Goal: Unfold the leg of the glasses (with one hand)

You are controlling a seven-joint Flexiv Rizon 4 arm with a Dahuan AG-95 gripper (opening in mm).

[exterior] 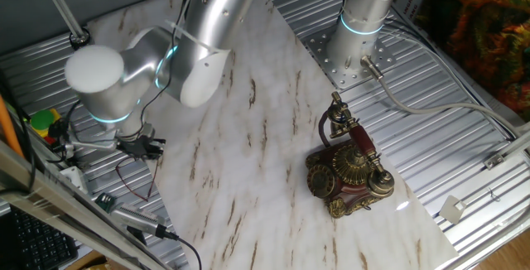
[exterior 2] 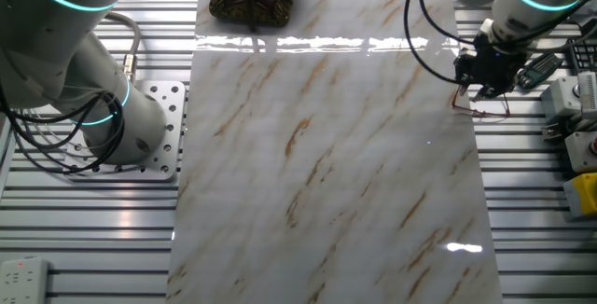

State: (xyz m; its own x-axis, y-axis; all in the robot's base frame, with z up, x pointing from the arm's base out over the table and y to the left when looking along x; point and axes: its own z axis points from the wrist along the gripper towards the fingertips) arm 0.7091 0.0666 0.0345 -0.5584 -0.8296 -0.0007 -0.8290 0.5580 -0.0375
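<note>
One telephone stands on the marble sheet, and we use it as our landmark. Far from it, past the sheet's opposite edge, we see the gripper over thin reddish wire, possibly the glasses. We cannot tell how its fingers stand.

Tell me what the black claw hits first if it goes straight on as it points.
Probably the thin reddish-brown wire-frame glasses, lying just below the black two-finger claw at the marble slab's edge. Depth is unclear, so it might meet the slab instead.
</note>
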